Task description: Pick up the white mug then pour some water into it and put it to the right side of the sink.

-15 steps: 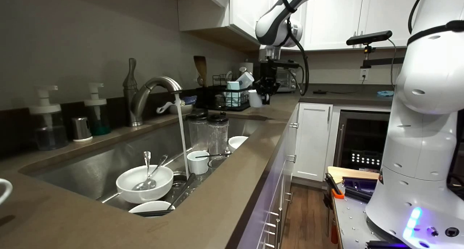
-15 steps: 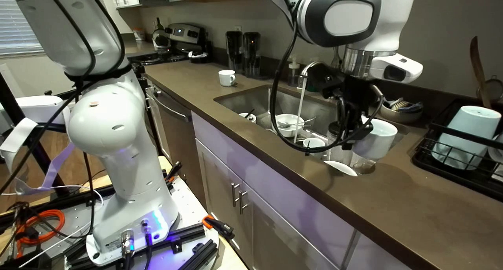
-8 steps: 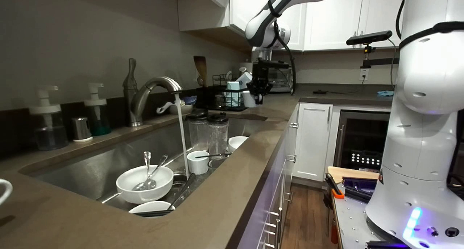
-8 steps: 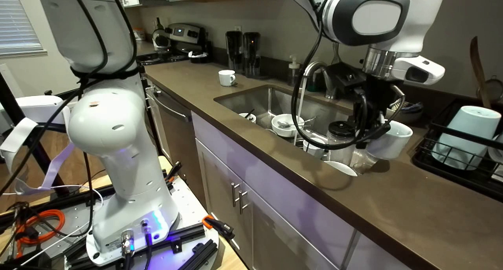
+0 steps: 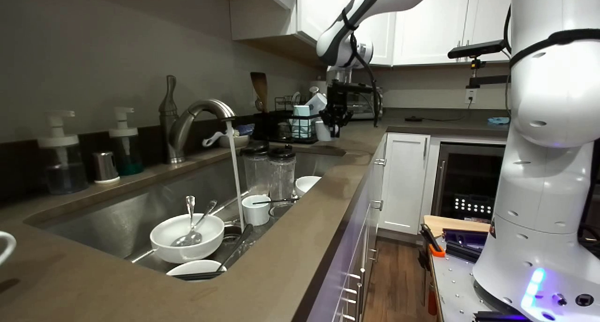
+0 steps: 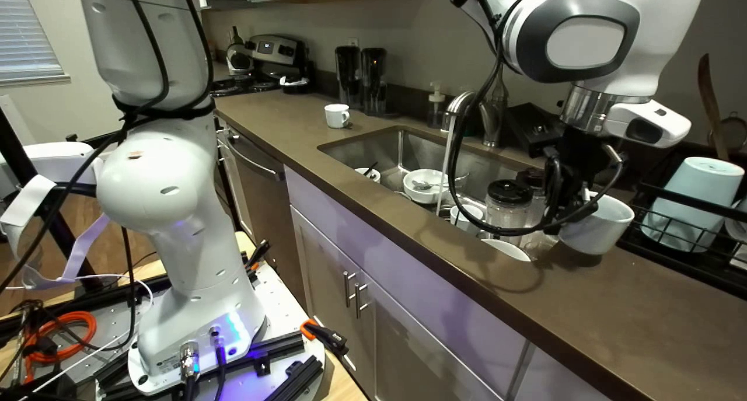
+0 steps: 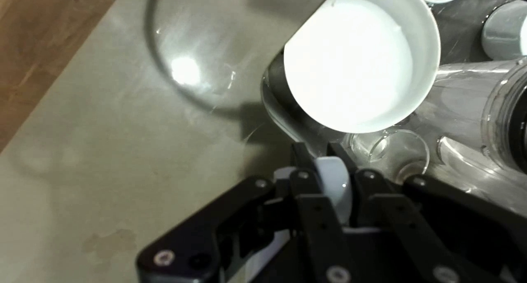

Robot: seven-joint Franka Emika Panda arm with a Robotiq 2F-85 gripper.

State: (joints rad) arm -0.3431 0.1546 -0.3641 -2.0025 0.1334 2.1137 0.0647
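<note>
My gripper (image 7: 320,152) is shut on the handle of the white mug (image 7: 335,186), which shows pale between the fingers; most of its body is hidden in the wrist view. In an exterior view the mug (image 6: 604,226) hangs at my gripper (image 6: 575,208), slightly tilted, just over the counter beyond the end of the sink (image 6: 373,147), near the dish rack. Its shadow lies close under it; I cannot tell if it touches. An exterior view shows the mug (image 5: 323,131) partly behind the gripper (image 5: 334,131). The mug's contents are hidden. Water (image 5: 236,172) runs from the faucet (image 5: 208,105).
A black dish rack (image 6: 671,226) with a pale blue cup (image 6: 706,202) stands right beside the mug. The sink holds bowls (image 5: 187,237), a cup (image 5: 256,212) and lidded jars (image 6: 509,205). A smaller white cup (image 6: 337,116) stands on the counter beyond the sink.
My gripper has carried the mug away from the faucet, past the sink's end toward the dish rack. In the last half second it has also come lower. The water keeps running.
</note>
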